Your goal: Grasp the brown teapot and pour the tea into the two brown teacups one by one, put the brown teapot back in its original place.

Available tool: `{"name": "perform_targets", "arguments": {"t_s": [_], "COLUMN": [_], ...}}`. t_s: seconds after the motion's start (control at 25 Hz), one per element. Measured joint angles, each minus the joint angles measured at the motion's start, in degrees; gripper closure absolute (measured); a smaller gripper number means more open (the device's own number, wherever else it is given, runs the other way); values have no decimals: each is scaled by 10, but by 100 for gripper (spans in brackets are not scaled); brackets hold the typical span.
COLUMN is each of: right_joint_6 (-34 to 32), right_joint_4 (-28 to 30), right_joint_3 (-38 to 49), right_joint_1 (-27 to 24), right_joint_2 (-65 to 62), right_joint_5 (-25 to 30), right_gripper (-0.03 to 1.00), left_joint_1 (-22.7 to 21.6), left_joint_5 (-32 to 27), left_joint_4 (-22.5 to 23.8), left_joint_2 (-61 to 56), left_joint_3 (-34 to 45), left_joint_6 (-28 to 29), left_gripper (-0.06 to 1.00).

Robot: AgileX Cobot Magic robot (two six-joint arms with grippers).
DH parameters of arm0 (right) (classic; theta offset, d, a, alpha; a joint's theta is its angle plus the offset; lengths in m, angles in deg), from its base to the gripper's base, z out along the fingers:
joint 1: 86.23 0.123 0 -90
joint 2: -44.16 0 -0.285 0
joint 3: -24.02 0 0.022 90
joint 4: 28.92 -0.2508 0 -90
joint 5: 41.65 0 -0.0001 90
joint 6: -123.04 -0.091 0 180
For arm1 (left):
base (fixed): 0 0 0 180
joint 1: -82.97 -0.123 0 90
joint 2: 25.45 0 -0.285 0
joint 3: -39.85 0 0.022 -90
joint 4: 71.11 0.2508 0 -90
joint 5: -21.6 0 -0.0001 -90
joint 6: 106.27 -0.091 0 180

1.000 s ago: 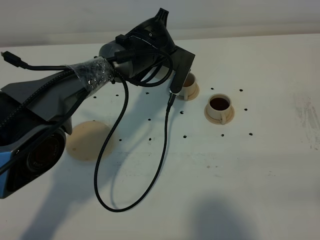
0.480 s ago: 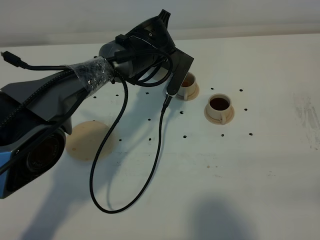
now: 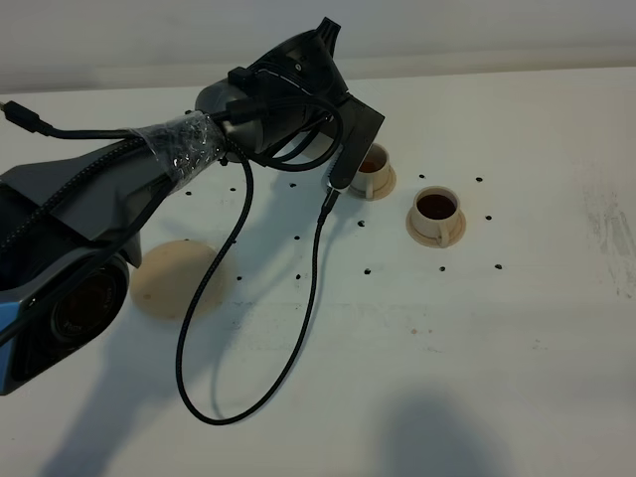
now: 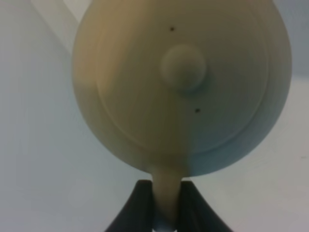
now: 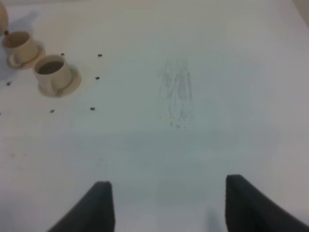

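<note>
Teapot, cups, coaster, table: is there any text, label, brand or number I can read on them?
None: no text shows on the brown teapot, the two brown teacups, the coaster or the table. The dark specks on the table are marks, not characters.

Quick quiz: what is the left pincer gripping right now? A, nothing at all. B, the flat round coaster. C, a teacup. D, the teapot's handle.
D: in the left wrist view the left pincer is closed on the loop handle of the brown teapot, one finger on each side, while the coaster lies apart on the table.
</note>
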Motion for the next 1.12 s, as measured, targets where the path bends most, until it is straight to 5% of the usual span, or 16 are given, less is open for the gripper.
{"name": "perform_targets", "arguments": {"t_s": [1.12], "right_joint_6": [0], "right_joint_4": [0], "right_joint_3": [0], "right_joint_1": [0], "right_joint_2": [0], "right_joint_5": [0], "right_gripper": [48], "left_joint_1": [0], "left_joint_5": [17], "left_joint_4": [13], "left_joint_2": [0], "left_joint_3": [0], "left_joint_6": [1], "left_gripper": [94]}}
